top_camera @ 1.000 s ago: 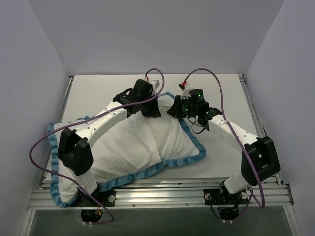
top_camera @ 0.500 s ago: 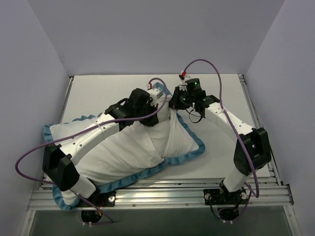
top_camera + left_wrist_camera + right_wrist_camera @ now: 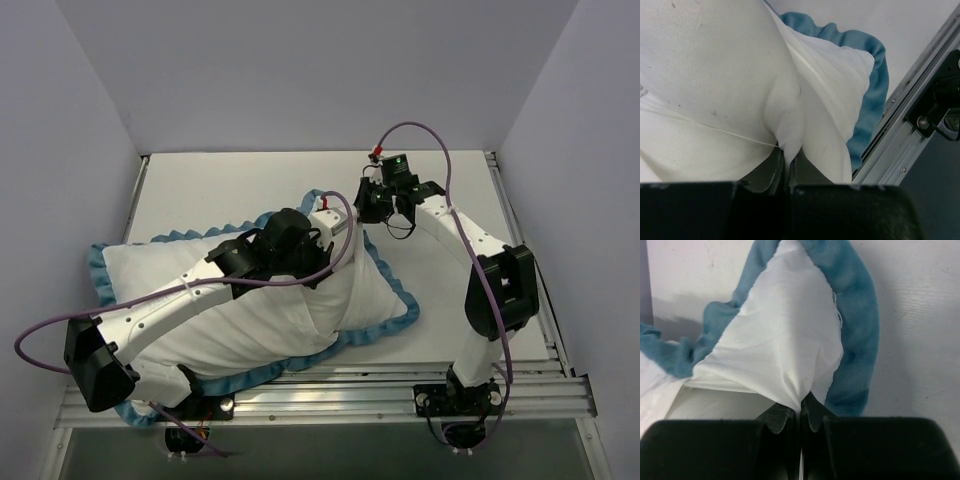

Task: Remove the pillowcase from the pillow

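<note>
The case [image 3: 365, 290] lies spread with its white reverse up. Its far corner rises to a peak in the right pincer [image 3: 800, 412], whose jaws are pressed almost together on the white cloth (only a sliver of gap shows). The teal frill [image 3: 855, 340] curves over the peak and down that pincer's right side, just beside the grip. More frill bunches to its left, above a looser white fold.

The left pincer [image 3: 787, 161] sits close to the right one, on its near side, over the middle of the bundle. Its jaws are clamped on a small pucker of plain white stuff. This looks like the pillow [image 3: 705, 60], plump and coarser, bulging ahead and to the left of that pincer. Whether case cloth is caught with it I cannot tell.

To the left pincer's right a white, frilled corner of the case sticks out, and beyond it runs the metal rail [image 3: 900, 135]. Bare table [image 3: 220, 185] lies beyond both pincers.
</note>
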You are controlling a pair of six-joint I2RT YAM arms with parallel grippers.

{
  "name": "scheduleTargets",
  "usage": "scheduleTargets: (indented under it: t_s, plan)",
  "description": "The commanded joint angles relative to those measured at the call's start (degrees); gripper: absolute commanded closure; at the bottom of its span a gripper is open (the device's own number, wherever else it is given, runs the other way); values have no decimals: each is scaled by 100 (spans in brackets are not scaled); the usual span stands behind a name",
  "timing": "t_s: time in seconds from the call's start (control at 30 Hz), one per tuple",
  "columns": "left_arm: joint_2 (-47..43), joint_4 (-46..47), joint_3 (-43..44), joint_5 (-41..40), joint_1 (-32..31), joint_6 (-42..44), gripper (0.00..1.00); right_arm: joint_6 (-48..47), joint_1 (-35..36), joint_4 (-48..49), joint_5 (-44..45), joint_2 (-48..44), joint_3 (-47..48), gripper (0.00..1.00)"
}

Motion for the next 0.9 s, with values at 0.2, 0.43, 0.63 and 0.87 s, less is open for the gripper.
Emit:
scheduleTargets:
  t_s: [0.2,0.43,0.63,0.87]
  plan:
    - [-822,-1045,-146,397,-574,-402,98,-109,-416,1164,519,338,310,100]
    - [-323,-280,416,-633,1157,-1079,98,-346,-372,1051,685,-1031,-1246,99]
    - [995,-33,1532,-1322,1782,-1554,98,-593,-320,550,1335,-1614,-1688,98]
    - [2252,398,2394,-1015,1817,-1844,98,-725,-285,303,1546,-1684,-1189,67]
